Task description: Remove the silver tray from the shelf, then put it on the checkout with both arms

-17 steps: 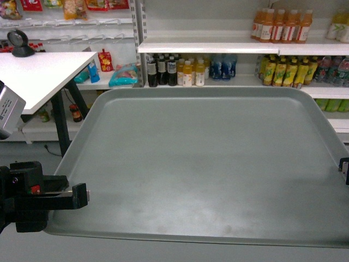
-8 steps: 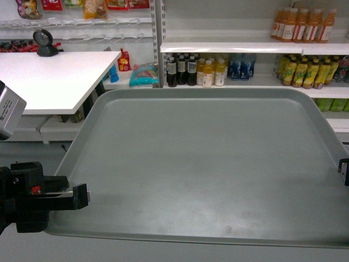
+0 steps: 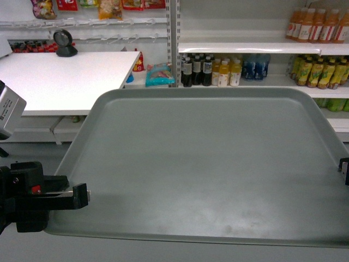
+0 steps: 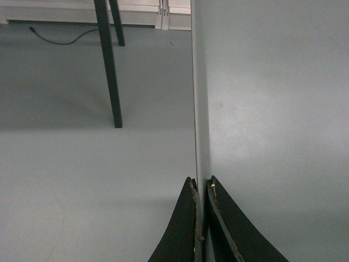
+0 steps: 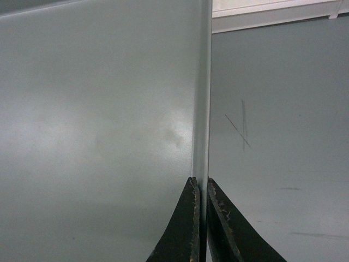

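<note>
The white tabletop has shifted rightward in the head view as the robot moves, toward the silver tray, both grippers' fingers clenched on its rims, nearing placement.

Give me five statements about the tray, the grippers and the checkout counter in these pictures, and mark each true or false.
1. The silver tray is held off the shelf, in front of the robot. True.
2. The left gripper hangs open beside the tray. False: its jaws are closed on the tray's left rim.
3. The right gripper pinches the tray's right rim. True.
4. The tray already lies flat on the checkout. False: the white counter sits to the left and beyond, and the wrist views show bare floor under the tray's edges.
5. Bottles are stacked on the tray. False: its surface is bare; the bottles stand on the store shelves behind.
</note>
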Controlling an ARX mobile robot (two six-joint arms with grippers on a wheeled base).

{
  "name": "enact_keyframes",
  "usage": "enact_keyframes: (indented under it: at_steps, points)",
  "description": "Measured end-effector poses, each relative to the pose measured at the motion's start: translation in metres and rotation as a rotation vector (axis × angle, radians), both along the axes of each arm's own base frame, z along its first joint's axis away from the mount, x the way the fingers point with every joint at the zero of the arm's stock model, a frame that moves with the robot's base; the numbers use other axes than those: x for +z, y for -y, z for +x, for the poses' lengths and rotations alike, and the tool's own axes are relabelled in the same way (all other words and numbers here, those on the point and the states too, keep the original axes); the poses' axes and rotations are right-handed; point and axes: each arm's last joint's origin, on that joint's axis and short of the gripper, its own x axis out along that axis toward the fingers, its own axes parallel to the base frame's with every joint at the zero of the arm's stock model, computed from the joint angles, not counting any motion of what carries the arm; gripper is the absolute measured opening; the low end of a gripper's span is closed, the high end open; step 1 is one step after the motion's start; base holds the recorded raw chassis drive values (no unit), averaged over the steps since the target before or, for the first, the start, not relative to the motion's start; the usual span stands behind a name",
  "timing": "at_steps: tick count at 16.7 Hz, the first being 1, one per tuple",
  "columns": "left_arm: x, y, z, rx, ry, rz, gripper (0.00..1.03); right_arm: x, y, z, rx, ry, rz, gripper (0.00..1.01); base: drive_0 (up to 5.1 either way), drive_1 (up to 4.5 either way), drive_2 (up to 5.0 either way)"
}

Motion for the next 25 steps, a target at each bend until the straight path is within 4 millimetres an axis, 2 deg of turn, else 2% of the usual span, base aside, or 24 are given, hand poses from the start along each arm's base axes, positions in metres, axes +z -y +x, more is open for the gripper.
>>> enact_keyframes:
  at_steps: [25]
  points:
    - [0.0001,0.0000,0.0000,0.000,0.001,0.000,0.03,0.0000,0.0000,0.0000,0.001,0.000,0.000,0.02,-5.0,2.44,2.4]
